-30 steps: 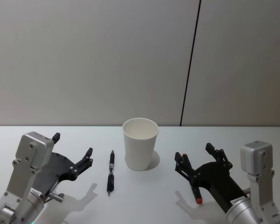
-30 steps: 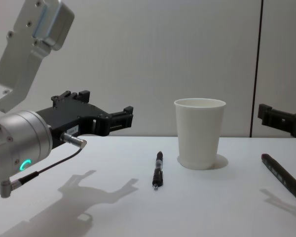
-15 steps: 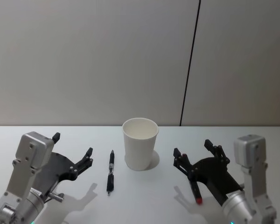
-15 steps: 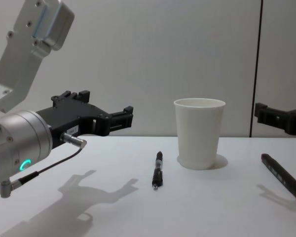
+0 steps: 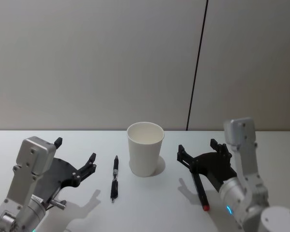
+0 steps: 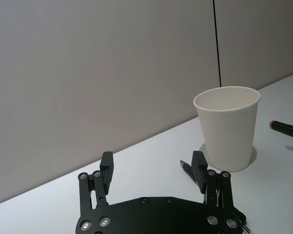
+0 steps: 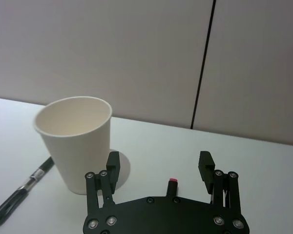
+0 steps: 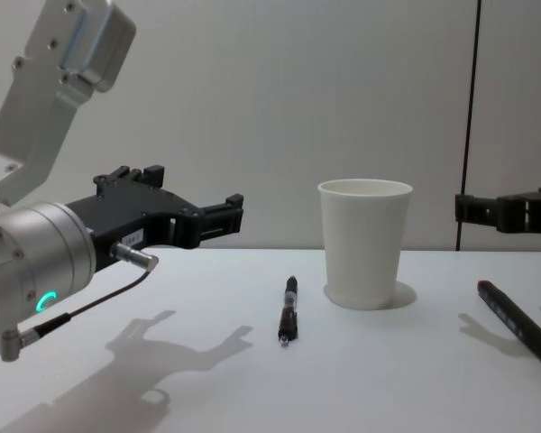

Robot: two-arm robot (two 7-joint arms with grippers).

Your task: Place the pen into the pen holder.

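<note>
The white paper-cup pen holder (image 5: 145,149) (image 8: 364,244) stands upright mid-table. A black pen (image 5: 114,179) (image 8: 289,308) lies on the table just left of it. Right of the cup lies a second black pen with a red end (image 5: 199,189) (image 8: 516,322). My left gripper (image 5: 76,150) (image 6: 153,160) hovers open above the table, left of the black pen, holding nothing. Open and holding nothing as well, my right gripper (image 5: 197,146) (image 7: 159,158) hangs above the red-ended pen, whose red end (image 7: 172,181) shows between its fingers.
The white table (image 5: 150,208) ends at a grey wall with a dark vertical seam (image 5: 197,67). Bare tabletop lies in front of the cup and between the two pens.
My right gripper has moved forward and a little left, over the red-ended pen. The left arm, both pens and the cup have not moved.
</note>
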